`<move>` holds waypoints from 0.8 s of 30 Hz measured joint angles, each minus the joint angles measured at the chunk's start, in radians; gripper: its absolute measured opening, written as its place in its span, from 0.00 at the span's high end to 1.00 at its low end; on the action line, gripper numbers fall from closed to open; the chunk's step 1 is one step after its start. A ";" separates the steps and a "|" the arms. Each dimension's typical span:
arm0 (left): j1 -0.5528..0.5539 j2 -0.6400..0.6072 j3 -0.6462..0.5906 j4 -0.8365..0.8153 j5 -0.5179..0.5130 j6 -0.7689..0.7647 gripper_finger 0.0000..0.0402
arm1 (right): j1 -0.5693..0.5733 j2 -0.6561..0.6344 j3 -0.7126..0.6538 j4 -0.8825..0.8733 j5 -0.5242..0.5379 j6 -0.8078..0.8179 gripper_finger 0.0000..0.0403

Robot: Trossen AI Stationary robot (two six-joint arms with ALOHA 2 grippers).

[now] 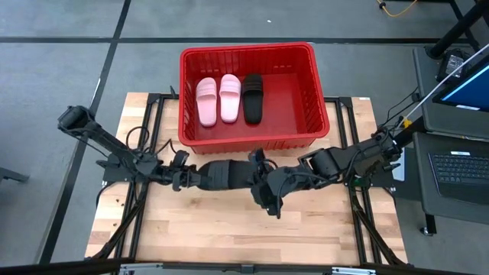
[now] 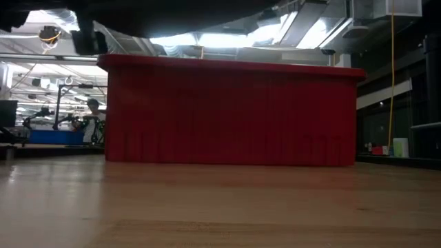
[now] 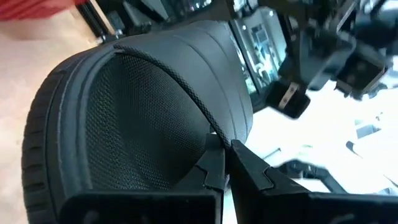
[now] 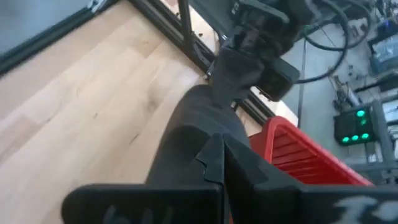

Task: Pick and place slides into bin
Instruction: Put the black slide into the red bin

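Black slide (image 1: 221,174) is pinched at both ends by left tool (image 1: 186,178) and right tool (image 1: 256,180), frame centre, for carry into bin (image 1: 321,114).

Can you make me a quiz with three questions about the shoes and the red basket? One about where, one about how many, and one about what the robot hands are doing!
1. Where does the black slide in the bin lie?
A. right beside the pink pair
B. on top of the pink pair
C. alone at the other end

2. How many slides are in the bin?
A. one
B. three
C. four

3. What is happening to the other black slide?
A. it lies free on the table
B. both grippers are shut on it
C. it sits on the floor

Answers:
1 A: the black slide in the bin lies next to the pink pair.
2 B: two pink and one black show inside the bin.
3 B: the left gripper and right gripper pinch the other black slide between them.
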 joint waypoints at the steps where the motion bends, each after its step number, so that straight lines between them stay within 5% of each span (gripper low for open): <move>1: 0.011 0.000 0.012 -0.013 0.000 -0.003 0.99 | 0.003 0.000 0.000 -0.004 0.000 -0.023 0.99; 17: 0.198 0.000 0.326 -0.520 0.219 0.057 0.99 | -0.003 0.003 0.035 -0.140 0.018 -0.183 0.99; 24: 0.258 0.000 0.352 -0.548 0.278 0.058 0.99 | -0.005 0.002 0.068 -0.153 0.194 -0.220 0.94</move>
